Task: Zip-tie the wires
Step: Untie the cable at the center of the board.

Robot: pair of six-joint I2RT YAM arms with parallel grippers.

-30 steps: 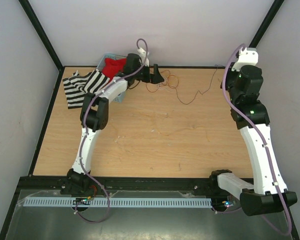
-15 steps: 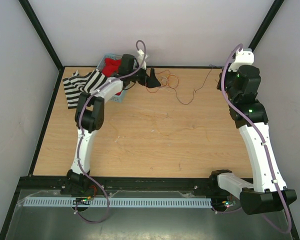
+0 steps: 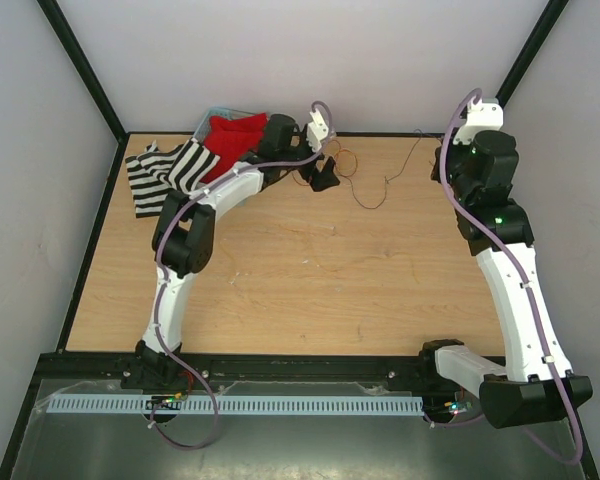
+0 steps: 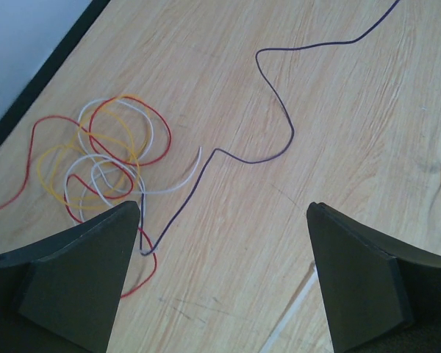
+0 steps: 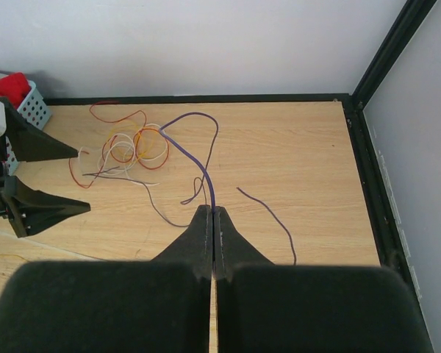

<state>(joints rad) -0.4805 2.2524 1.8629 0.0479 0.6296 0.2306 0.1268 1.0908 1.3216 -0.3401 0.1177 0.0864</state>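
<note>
The thin dark purple wire (image 4: 291,136) ran out of the left wrist view at one o'clock; the whitish flat plastic strip (image 4: 290,318) was cut off at six o'clock.

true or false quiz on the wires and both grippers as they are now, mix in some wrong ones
1. The left gripper is open. True.
2. The right gripper is open and empty. False: it is shut on a purple wire.
3. A striped cloth lies at the table's far left corner. True.
4. The wires lie on the striped cloth. False: they lie looped on the bare wood, apart from it.
</note>
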